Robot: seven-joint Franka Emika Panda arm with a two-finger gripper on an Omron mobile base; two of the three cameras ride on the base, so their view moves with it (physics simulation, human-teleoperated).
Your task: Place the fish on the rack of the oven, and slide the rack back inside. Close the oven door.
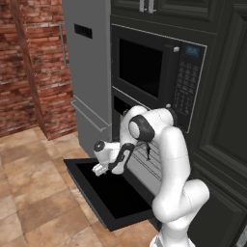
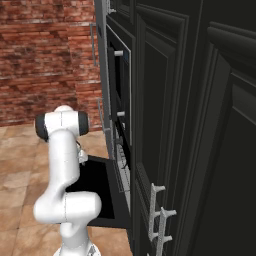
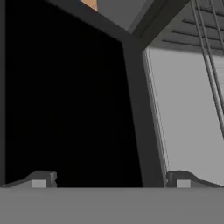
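Up close, fingers (image 3: 109, 179) spread wide, empty, over oven door (image 1: 112, 195); no fish visible on rack (image 1: 147, 166).

The lowered oven door (image 1: 103, 193) and rack (image 1: 149, 166) crowd the open claw (image 1: 99, 169).

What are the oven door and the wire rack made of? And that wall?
The oven door looks like black metal with a dark, smooth, glassy inner panel, though the render leaves that open. The rack seems to be silvery metal: thin pale wires in a grid. The wall looks like rough red brick with pale mortar lines.
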